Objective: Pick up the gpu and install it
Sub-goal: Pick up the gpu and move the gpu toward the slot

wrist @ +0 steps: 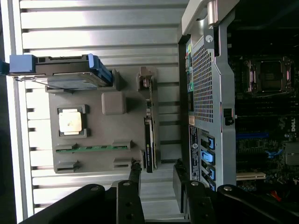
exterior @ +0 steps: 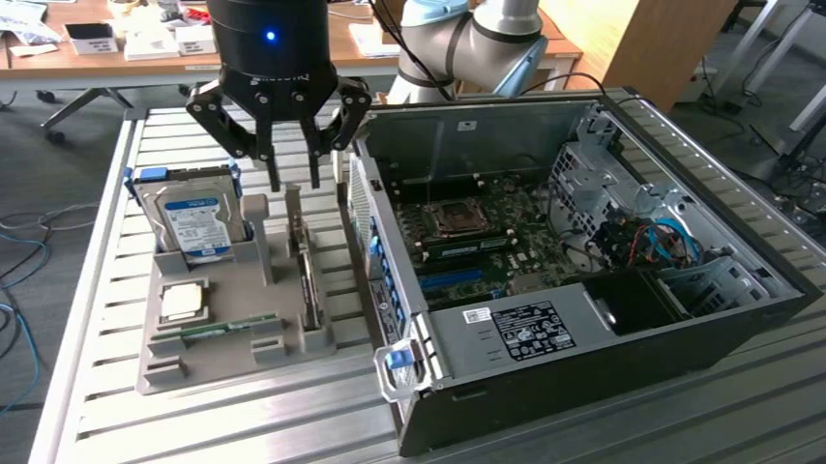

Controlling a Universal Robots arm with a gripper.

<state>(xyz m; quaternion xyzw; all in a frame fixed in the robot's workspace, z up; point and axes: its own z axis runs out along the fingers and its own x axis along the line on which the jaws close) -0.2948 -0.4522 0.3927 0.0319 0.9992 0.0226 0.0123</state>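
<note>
Grey plastic holder [exterior: 213, 365] carries the gpu [exterior: 308, 285] on edge; the gripper [exterior: 294, 186] hangs above it, jaws apart and empty. An off-line descent would likely strike the card's edge or the nearby hard drive [exterior: 193, 227].

A tray [exterior: 220, 362] lies on the table [exterior: 84, 329] at the exterior view's left of the computer case [exterior: 671, 367], holding a hard drive [exterior: 193, 227] behind, a chip [exterior: 181, 302] and memory stick [exterior: 226, 327] in front, the gpu [exterior: 308, 280] nearest the case

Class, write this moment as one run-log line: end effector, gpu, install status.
end effector: open, empty, hovering above gpu | gpu: on edge in gray holder, beside computer case | install: not done
</note>
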